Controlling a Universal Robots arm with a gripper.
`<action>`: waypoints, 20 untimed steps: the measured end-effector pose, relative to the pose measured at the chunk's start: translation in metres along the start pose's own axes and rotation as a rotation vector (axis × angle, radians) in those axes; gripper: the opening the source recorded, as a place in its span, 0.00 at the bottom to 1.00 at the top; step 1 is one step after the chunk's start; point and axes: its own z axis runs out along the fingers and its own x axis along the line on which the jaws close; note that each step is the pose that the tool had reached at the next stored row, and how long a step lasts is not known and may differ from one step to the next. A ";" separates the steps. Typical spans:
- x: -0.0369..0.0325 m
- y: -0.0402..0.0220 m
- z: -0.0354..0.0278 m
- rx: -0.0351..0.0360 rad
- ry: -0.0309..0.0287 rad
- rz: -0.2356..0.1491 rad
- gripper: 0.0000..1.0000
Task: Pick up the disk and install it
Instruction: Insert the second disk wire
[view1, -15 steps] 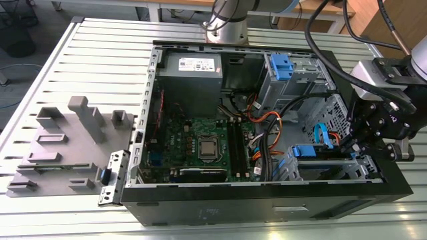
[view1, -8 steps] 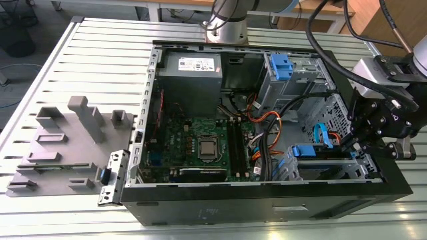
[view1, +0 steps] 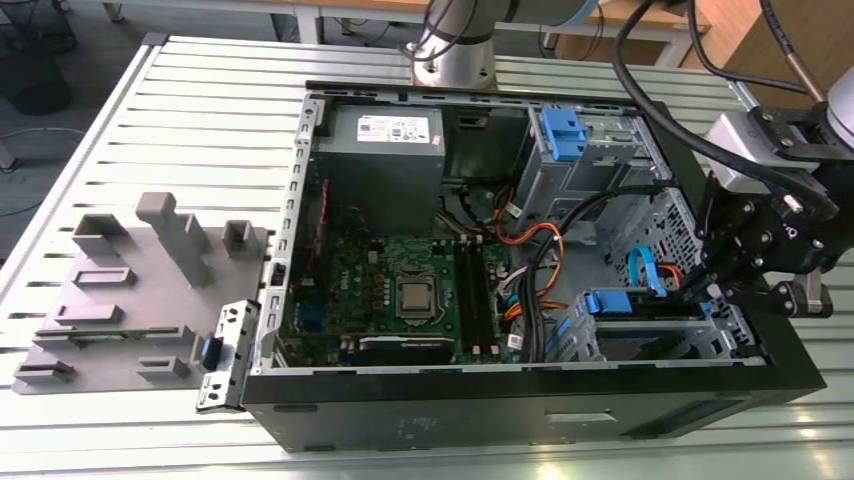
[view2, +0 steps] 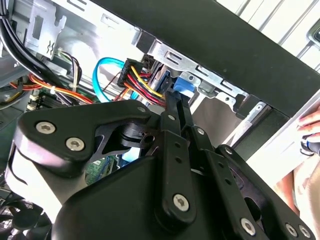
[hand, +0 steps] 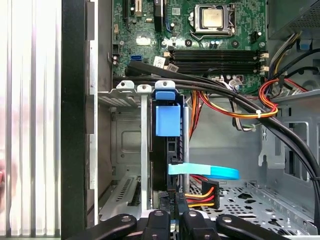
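The disk (hand: 166, 150) stands on edge in the drive cage (view1: 667, 335) at the open computer case's corner on the exterior view's right. Its blue plastic bracket (hand: 167, 119) shows at the end toward the motherboard, and again as a blue tab (view1: 607, 300) in the exterior view. My gripper (view1: 703, 296) reaches down over the case's wall on that side. In the first wrist view my gripper (hand: 173, 215) has its black fingers (hand: 161, 217) shut together at the disk's near end. The second wrist view has the gripper (view2: 176, 95) near the blue bracket (view2: 184, 84).
A light-blue data cable (hand: 205, 172) and a black power plug with red and yellow wires (hand: 204, 192) hang beside the disk. Thick black cables (hand: 235, 102) cross the cage. A second blue-bracketed bay (view1: 561, 130) stands at the back. A grey fixture (view1: 134, 290) lies outside the case. A person's hand (view2: 311, 131) rests nearby.
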 end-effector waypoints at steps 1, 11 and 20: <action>0.0000 0.0005 0.0000 0.0001 0.0001 0.000 0.16; -0.0012 0.0042 0.0003 0.0017 0.0001 0.000 0.16; -0.0037 0.0058 0.0010 0.0018 0.0000 0.000 0.16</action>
